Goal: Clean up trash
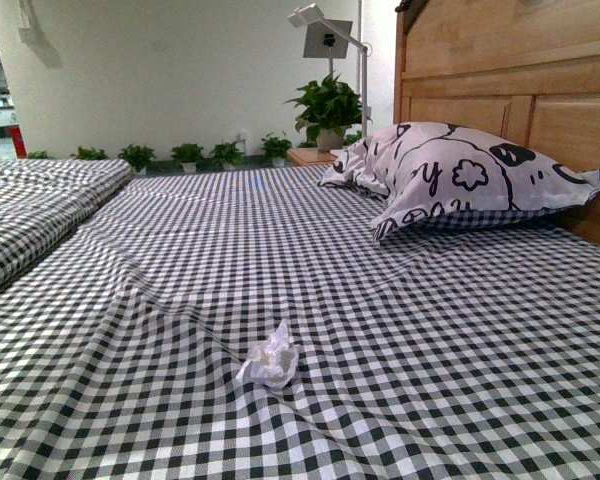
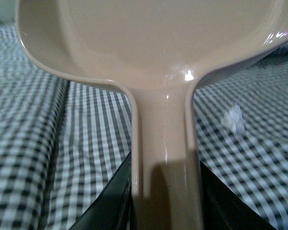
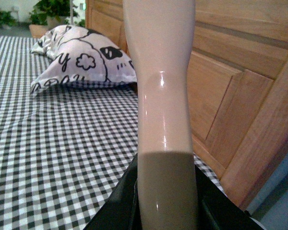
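The trash (image 1: 271,357), a small crumpled wad of white paper, lies on the black-and-white checked bedsheet (image 1: 180,260) near the front middle. It also shows blurred in the left wrist view (image 2: 235,120). Neither arm shows in the front view. My left gripper (image 2: 165,201) is shut on the handle of the beige dustpan (image 2: 153,38), held above the sheet. My right gripper (image 3: 167,201) is shut on the beige brush handle (image 3: 161,81); the brush head is out of view.
A black-and-white patterned pillow (image 1: 460,175) leans against the wooden headboard (image 1: 510,70) at the right. A folded checked quilt lies on the left. Potted plants (image 1: 325,105) and a white lamp (image 1: 330,35) stand behind the bed.
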`<state>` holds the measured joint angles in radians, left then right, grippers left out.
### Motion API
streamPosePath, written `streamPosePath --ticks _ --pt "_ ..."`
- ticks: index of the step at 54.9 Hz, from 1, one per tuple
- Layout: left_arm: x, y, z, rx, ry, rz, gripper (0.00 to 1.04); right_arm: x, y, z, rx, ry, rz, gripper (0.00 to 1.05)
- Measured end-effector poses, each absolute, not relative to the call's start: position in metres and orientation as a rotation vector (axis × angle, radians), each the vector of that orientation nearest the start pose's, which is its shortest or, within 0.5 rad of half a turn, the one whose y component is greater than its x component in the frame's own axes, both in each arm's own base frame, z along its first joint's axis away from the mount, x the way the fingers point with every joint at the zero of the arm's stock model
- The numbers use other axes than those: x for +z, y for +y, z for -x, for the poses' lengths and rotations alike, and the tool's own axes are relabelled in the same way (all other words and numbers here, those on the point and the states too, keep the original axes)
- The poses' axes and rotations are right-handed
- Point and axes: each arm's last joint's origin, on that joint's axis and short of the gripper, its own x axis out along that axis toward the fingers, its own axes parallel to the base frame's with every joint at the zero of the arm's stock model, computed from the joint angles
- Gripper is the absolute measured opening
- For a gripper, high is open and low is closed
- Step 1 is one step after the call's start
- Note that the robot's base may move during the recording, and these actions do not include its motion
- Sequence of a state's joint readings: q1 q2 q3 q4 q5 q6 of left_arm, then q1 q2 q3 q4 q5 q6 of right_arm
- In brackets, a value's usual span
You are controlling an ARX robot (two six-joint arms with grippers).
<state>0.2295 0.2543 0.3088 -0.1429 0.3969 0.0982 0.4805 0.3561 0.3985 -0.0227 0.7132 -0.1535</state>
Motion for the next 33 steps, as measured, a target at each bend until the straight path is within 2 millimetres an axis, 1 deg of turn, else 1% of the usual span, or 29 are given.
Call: streamPosePath --ticks 4,6,17,23,26,33 --pt "0.232 0.016 -0.107 -0.188 0.141 -0.081 0.28 0.267 0.032 -0.102 -0.222 0.004 0.144 0.2" --pt "0.23 0.02 -0.118 -0.208 0.158 -0.118 0.28 0.267 0.032 -0.102 -0.234 0.005 0.144 0.2" --pt "0.228 0.033 -0.162 -0.337 0.19 -0.309 0.28 0.267 0.032 -0.102 -0.231 0.003 0.143 0.2" --pt "0.22 0.042 -0.19 -0.449 0.284 -0.412 0.28 0.267 0.032 -0.102 -0.231 0.003 0.143 0.2" --pt "0.215 0.045 -0.199 -0.491 0.339 -0.45 0.28 0.267 0.032 -0.102 -0.231 0.003 0.143 0.2" --pt "0.206 0.047 -0.213 -0.559 0.437 -0.524 0.28 0.267 0.032 -0.102 -0.231 0.003 0.143 0.2"
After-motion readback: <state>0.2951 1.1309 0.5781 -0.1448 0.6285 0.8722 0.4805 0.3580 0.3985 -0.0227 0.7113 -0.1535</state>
